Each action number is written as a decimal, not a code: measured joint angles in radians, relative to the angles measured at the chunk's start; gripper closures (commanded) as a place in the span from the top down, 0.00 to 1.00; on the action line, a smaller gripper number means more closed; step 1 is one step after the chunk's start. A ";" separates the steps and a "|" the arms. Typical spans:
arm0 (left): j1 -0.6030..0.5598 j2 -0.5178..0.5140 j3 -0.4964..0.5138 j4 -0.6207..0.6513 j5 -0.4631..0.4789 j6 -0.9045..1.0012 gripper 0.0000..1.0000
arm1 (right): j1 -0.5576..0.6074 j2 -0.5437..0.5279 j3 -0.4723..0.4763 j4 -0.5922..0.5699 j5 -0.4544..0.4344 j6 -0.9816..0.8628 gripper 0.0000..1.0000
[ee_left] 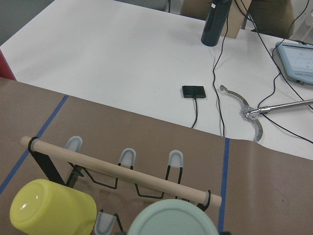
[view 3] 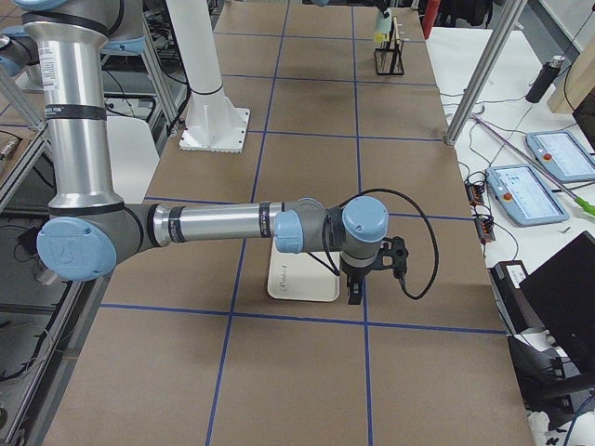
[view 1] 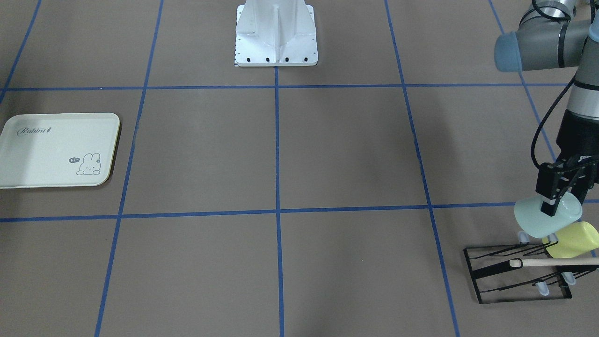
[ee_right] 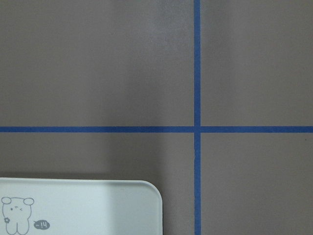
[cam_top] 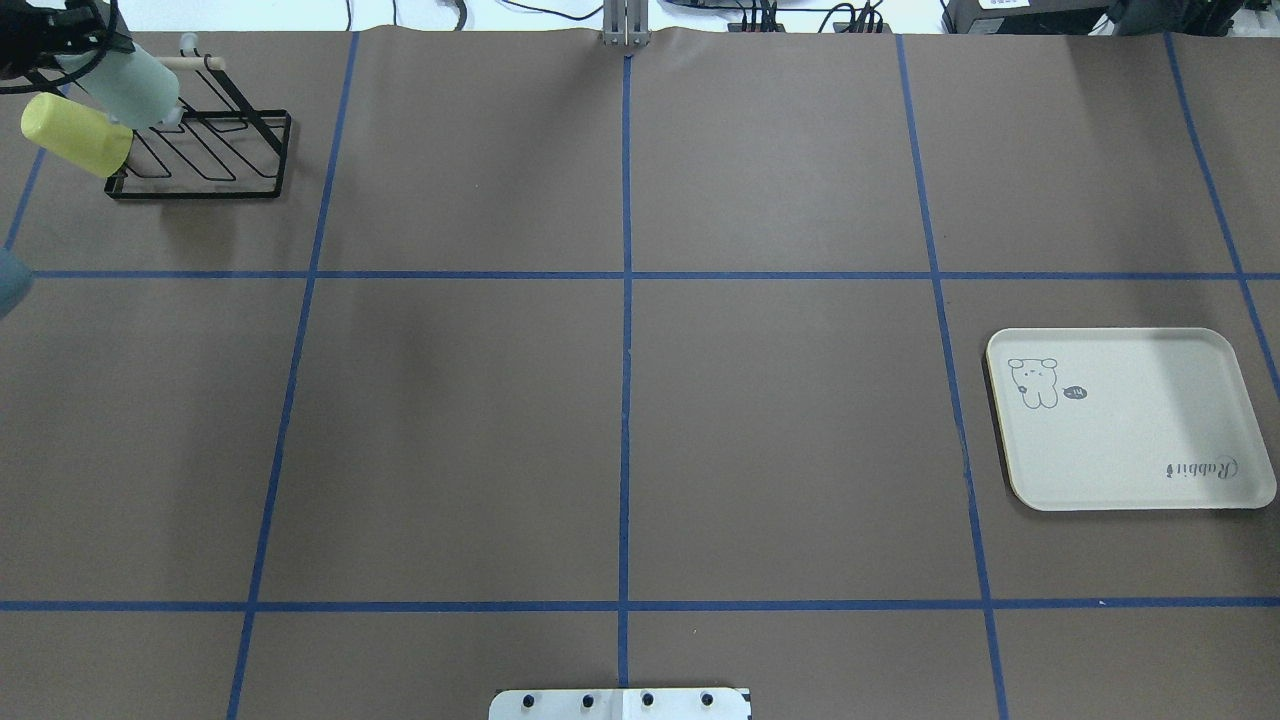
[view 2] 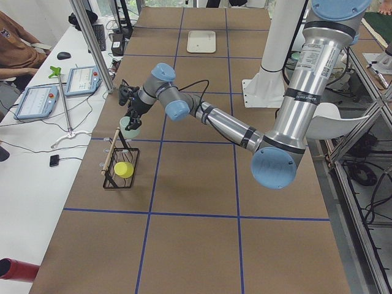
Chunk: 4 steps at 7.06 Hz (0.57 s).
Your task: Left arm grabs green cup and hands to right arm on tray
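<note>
Left gripper (view 1: pixel 559 202): fingers clamped across the green cup (view 1: pixel 538 222). The front-facing view shows one finger flat on the cup wall; the other is hidden behind it. The cup is tilted at the black wire rack (view 1: pixel 514 276), in the far left corner of the table (cam_top: pixel 450 420) as seen from overhead. Cannot tell whether it is clear of its peg.

Only the left wrist view shows the cup's round base, low in frame. The rack's wooden dowel (ee_left: pixel 117 169) is just past it, among clear-capped pegs. Overhead catches only a sliver of this gripper at the frame edge.

Yellow-green cup (view 1: pixel 574 239): tilted on the same rack, right beside the green one and crowding the gripper.

Right gripper (view 3: pixel 358 283): seen only in the right-end view, above the tray's edge. Its fingers are apart. Its wrist camera shows only a tray corner and a blue tape cross (ee_right: pixel 197 129).

Tray (cam_top: pixel 1130 470): flat at the right, well apart from the cup. Lettering reads "Rabbit", with a "hi" bubble by the bunny.

Past the table's far edge: black bottle (ee_left: pixel 216 22) and a small black device (ee_left: pixel 194 91) on a cable.
</note>
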 measured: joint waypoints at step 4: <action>0.075 -0.164 0.032 0.051 0.003 -0.360 0.05 | -0.026 0.008 0.014 0.083 0.011 0.047 1.00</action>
